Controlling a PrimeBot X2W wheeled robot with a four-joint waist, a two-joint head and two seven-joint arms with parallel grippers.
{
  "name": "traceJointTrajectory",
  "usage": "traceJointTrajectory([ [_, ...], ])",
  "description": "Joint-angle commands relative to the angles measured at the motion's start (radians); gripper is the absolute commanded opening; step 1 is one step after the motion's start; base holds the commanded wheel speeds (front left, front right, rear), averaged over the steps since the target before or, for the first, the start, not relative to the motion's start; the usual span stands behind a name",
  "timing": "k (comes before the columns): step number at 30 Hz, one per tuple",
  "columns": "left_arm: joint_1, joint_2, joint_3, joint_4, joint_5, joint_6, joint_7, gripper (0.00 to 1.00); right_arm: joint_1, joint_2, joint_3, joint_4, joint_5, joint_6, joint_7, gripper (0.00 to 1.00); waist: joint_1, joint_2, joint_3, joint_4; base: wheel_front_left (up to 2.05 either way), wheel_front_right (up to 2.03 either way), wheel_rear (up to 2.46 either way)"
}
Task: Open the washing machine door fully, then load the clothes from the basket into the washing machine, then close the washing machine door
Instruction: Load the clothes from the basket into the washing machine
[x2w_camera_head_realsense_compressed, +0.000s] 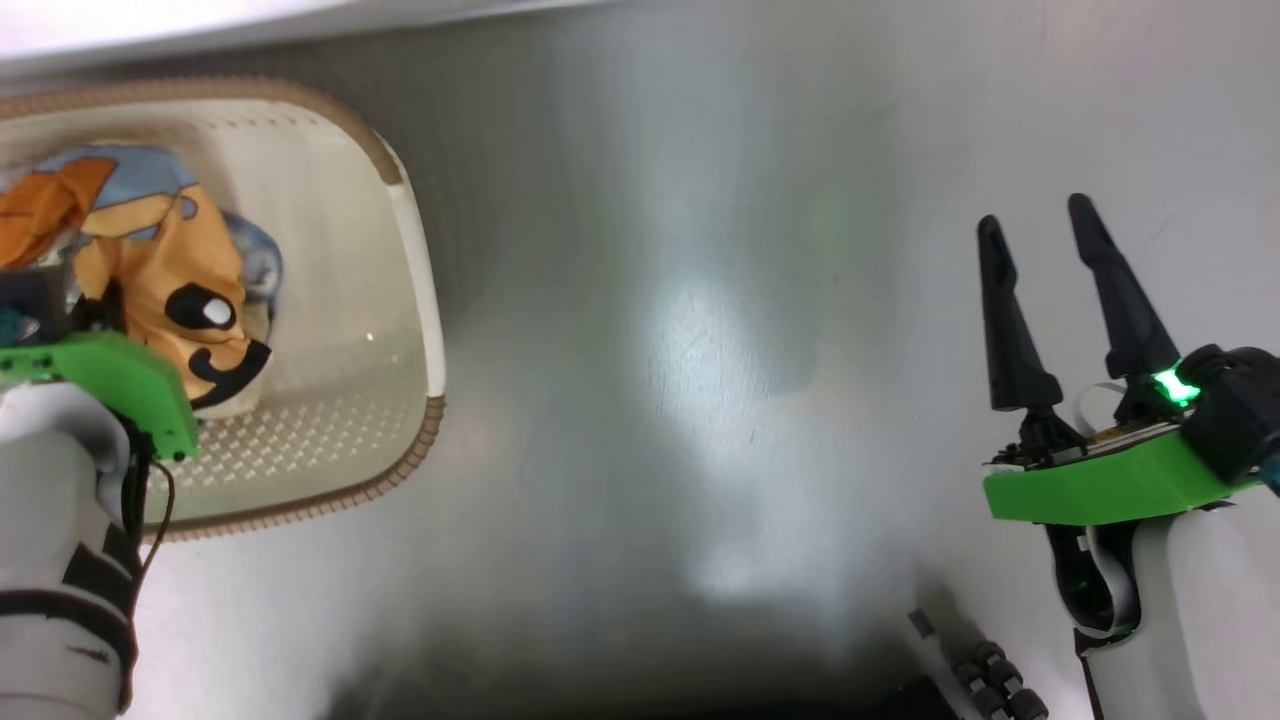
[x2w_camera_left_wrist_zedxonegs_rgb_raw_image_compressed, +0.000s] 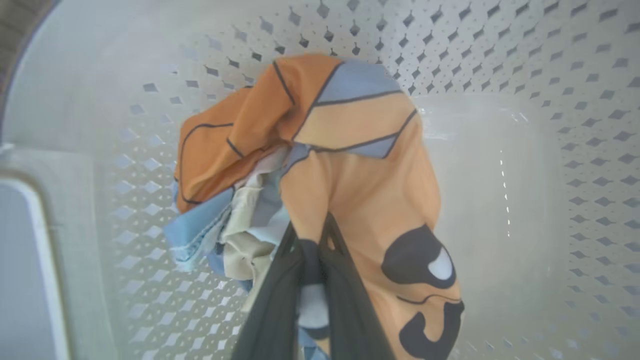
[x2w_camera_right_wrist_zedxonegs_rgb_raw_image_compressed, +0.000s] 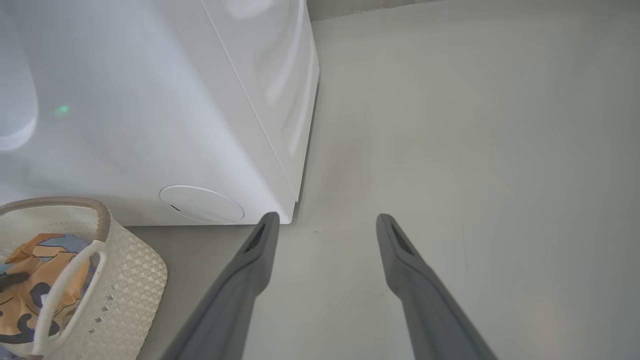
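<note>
The left fingers (x2w_camera_left_wrist_zedxonegs_rgb_raw_image_compressed: 272, 300) clench the clothes (x2w_camera_left_wrist_zedxonegs_rgb_raw_image_compressed: 350, 175) inside the basket (x2w_camera_head_realsense_compressed: 415, 270). The right fingers (x2w_camera_head_realsense_compressed: 1008, 330) stand spread and empty above the floor (x2w_camera_head_realsense_compressed: 700, 400), near the washer (x2w_camera_right_wrist_zedxonegs_rgb_raw_image_compressed: 125, 125).

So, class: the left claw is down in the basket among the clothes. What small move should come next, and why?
Probably lift the left claw straight up: its fingers look pinched on the orange clothes, which sit inside the basket, below its rim.

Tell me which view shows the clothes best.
Left wrist view: the clothes sit close and central, pinched by the left gripper. Head view shows them partly behind that arm; right wrist view shows a small patch inside the basket.
</note>
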Motion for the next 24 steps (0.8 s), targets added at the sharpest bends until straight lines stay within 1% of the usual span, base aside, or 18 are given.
traceJointTrajectory([
  [1, 0.065, 0.056, 0.032, -0.025, -0.021, -0.007, -0.016, 0.0, 0.016, -0.001, 0.031, -0.007, 0.001, 0.002, -0.005, 1.0, 0.0, -0.0001, -0.054, 0.004, 0.0, 0.0, 0.0],
  [3, 0.093, 0.058, 0.043, -0.073, -0.035, -0.017, -0.018, 0.0, 0.013, -0.003, 0.04, 0.006, 0.003, 0.002, -0.005, 1.0, 0.0, -0.0001, -0.081, 0.007, 0.0, 0.0, 0.0],
  [8, 0.215, 0.037, 0.081, -0.252, -0.07, -0.02, -0.018, 0.0, 0.014, -0.008, 0.051, 0.041, 0.008, 0.002, -0.005, 1.0, 0.0, -0.0001, -0.159, 0.014, 0.0, 0.0, 0.0],
  [9, 0.215, 0.037, 0.081, -0.252, -0.07, -0.02, -0.018, 0.0, 0.014, -0.008, 0.051, 0.041, 0.008, 0.002, -0.005, 1.0, 0.0, -0.0001, -0.159, 0.014, 0.0, 0.0, 0.0],
  [16, 0.4, -0.008, 0.131, -0.454, -0.094, -0.015, -0.019, 0.0, 0.037, -0.022, 0.06, 0.081, 0.017, 0.002, -0.005, 1.0, 0.0, -0.0001, -0.283, 0.022, 0.0, 0.0, 0.0],
  [24, 0.576, -0.072, 0.196, -0.68, -0.099, -0.013, -0.019, 0.0, 0.082, -0.027, 0.064, 0.118, 0.03, 0.002, -0.005, 1.0, 0.0, -0.0001, -0.425, 0.029, 0.0, 0.0, 0.0],
])
